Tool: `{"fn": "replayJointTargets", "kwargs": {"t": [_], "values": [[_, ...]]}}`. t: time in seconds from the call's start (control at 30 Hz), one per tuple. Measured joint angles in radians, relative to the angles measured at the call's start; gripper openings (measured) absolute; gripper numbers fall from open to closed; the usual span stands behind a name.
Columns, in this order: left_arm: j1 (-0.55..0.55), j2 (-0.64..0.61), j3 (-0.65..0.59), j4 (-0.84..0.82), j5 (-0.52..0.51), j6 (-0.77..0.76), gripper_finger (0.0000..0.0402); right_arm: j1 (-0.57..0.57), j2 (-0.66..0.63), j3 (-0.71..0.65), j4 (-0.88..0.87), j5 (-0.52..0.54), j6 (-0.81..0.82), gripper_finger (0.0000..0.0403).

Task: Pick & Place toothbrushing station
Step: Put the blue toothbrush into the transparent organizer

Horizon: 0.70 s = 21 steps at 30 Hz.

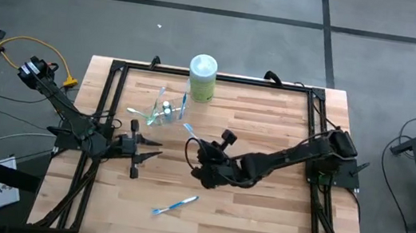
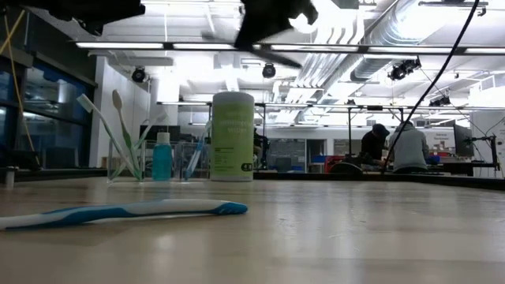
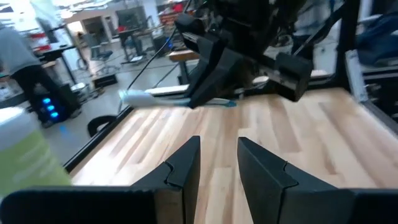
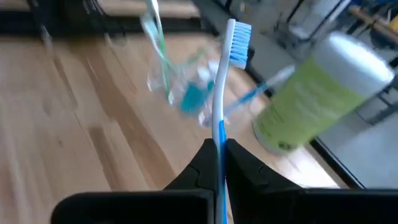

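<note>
A clear cup (image 1: 162, 111) with several white toothbrushes stands on the table's far left part; it also shows in the low view (image 2: 126, 162) and the right wrist view (image 4: 186, 90). My right gripper (image 1: 200, 154) is at mid-table, shut on a white and blue toothbrush (image 4: 225, 74) whose bristle head points toward the cup. Another blue and white toothbrush (image 1: 175, 204) lies flat on the table near the front edge, also in the low view (image 2: 126, 211). My left gripper (image 1: 149, 150) is open and empty, left of the right gripper. My right gripper pinches the toothbrush's handle (image 4: 220, 144) between its two fingers. The brush lies along the fingers and sticks out ahead of them, bristle head (image 4: 239, 41) foremost. It is lifted clear of the table, as the left wrist view (image 3: 149, 98) shows.
A tall green canister with a white lid (image 1: 202, 77) stands at the far edge, right of the cup. A small blue bottle (image 2: 162, 156) stands among the cup's things. A black frame (image 1: 118, 64) runs round the table. People sit in the room behind (image 2: 394, 146).
</note>
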Motion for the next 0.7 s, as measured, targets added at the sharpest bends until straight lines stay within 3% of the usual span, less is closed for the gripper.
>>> {"fn": "replayJointTargets", "kwargs": {"t": [0.27,0.57,0.7], "values": [[0.003,0.0,0.0,0.107,0.09,0.073,0.0102,0.087,-0.016,0.001,0.155,0.166,-0.153,0.0004],[0.103,0.0,0.0,0.166,0.311,0.077,0.0102,0.125,-0.016,0.001,0.371,0.182,-0.358,0.0004],[0.157,0.0,0.0,0.194,0.408,0.077,0.0102,0.13,-0.016,0.001,0.441,0.129,-0.413,0.0004]]}}
